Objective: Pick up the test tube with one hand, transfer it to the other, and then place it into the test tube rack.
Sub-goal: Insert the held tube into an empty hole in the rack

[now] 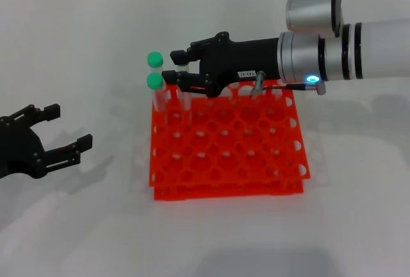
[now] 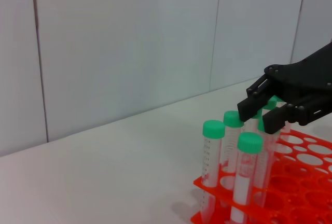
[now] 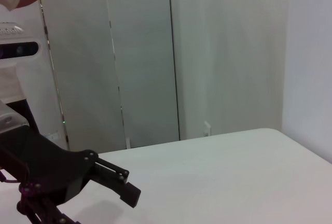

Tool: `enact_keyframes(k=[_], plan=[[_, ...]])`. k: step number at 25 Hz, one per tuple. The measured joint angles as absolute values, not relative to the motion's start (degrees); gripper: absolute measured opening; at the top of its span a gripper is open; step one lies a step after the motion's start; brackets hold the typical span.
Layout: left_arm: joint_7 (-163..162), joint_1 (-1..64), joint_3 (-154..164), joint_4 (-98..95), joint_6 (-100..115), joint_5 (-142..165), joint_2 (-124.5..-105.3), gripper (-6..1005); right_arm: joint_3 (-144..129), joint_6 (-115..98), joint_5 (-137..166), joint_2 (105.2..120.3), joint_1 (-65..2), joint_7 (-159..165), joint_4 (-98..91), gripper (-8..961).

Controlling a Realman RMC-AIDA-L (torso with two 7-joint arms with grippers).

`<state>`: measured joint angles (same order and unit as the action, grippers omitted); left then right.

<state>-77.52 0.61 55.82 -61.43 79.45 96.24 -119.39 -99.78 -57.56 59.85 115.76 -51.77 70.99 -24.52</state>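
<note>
The test tube [image 1: 155,92] stands upright in the far-left corner of the orange-red test tube rack [image 1: 227,142], long axis vertical, among other green-capped tubes [image 2: 229,156]. The right gripper [image 1: 174,65], nearer by far, hovers just beside and above those caps, fingers nearly closed, gripping a tube. The left gripper [image 1: 67,131] hangs spread and empty, well apart to the rack's left over the white table [image 1: 77,226]. Pale wall panels [image 2: 129,42] stand behind.
</note>
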Motion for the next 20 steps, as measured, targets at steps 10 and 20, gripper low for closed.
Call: enact_keyframes(k=[10, 20], plan=[[-77.4, 0.3, 55.7, -61.4, 79.5, 96.0, -119.31, 886, -99.6, -57.9, 59.9, 115.24, -50.1, 71.2, -27.4, 462], [-76.8, 0.6, 54.7, -61.7, 79.9, 95.7, -119.26, 886, -92.2, -64.8, 69.1, 111.85, -37.1, 76.4, -41.4, 501]])
